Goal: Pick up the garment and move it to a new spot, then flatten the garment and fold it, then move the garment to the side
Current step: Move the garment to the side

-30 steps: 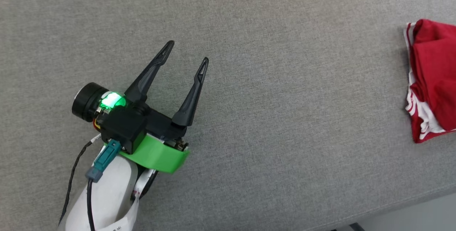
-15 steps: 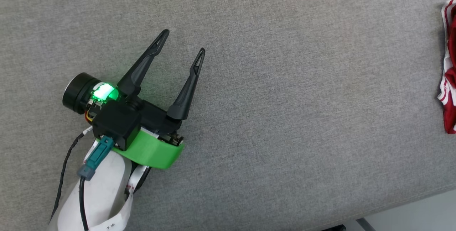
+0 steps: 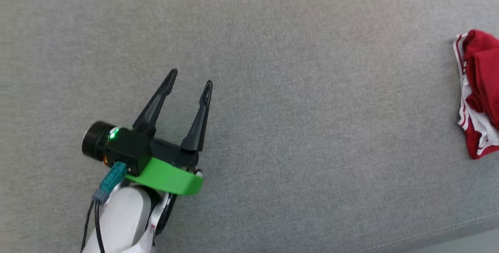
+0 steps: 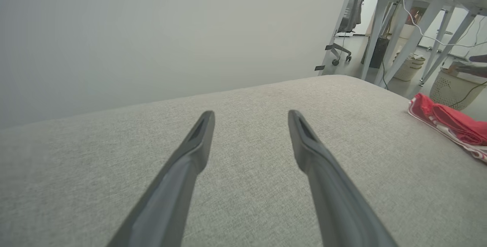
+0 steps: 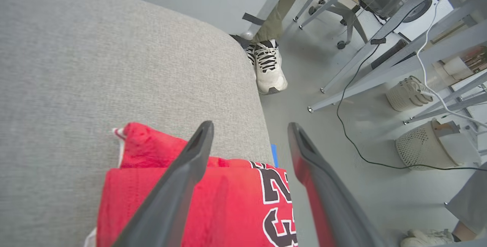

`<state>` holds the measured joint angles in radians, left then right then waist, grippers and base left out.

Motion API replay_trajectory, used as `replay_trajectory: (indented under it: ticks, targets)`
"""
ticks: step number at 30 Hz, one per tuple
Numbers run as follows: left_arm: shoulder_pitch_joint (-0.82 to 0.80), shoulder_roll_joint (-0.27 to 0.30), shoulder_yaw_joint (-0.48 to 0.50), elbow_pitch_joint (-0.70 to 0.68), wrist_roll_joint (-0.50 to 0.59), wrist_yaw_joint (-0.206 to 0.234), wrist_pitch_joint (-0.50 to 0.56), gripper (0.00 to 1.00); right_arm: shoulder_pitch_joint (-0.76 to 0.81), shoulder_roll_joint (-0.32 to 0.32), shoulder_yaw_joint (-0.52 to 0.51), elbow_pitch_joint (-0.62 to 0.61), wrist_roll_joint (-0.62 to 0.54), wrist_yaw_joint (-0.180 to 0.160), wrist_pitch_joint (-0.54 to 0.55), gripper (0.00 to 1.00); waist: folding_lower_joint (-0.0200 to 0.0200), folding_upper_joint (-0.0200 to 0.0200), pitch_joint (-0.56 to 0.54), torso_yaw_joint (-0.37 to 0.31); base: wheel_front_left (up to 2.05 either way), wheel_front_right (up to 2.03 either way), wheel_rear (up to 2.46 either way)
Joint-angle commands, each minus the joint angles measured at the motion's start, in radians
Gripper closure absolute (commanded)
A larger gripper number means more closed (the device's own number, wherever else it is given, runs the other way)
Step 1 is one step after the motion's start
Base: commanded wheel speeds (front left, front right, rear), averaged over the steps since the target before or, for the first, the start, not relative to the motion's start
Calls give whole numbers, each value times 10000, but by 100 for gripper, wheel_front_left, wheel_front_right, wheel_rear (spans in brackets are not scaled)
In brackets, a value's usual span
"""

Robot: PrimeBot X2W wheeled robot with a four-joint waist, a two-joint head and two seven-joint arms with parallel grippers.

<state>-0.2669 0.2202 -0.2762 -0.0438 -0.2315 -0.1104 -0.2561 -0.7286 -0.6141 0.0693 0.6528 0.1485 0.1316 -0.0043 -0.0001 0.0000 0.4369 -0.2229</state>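
Left hand [image 3: 191, 77] sits low over the bare grey bench [image 3: 312, 128], its two dark fingers spread wide with nothing between them; a green band wraps its wrist and a small green light glows beside it; right hand [image 5: 250, 125] is likewise open, its fingers parted and gripping nothing, poised above the shirt [image 5: 228, 201]; that red shirt lies folded in a bundle at the bench's right end, close to the rounded edge and well apart from the left hand; black-and-white numerals face up on its top layer, and red-and-white striped trim shows along its side in the head view [image 3: 481, 89]; beyond the bench edge is a pale grey floor [image 5: 365, 186]; a person's white laced shoe [image 5: 268, 68] stands just beside the bench corner; farther off are slanting grey metal legs [image 5: 380, 81] and a pale woven basket [image 5: 422, 148].
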Motion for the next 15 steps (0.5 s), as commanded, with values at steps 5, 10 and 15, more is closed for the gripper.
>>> replay_trajectory:
  ticks: [5,10,15]
  targets:
    - [885,-324,532,307,11,16,-55,0,1411,783,220,-2077,1006,-9,238,0,1,0,-2320,757,0,0,0]
    - [1550,-629,879,648,57,45,-56,0,2941,1598,-164,-4119,1420,-9,121,0,1,0,-3111,1116,0,0,0]
    - [2000,-888,1243,1039,17,106,-56,0,4493,2738,-771,-5432,1417,-9,-266,0,1,0,-3683,1491,0,0,0]
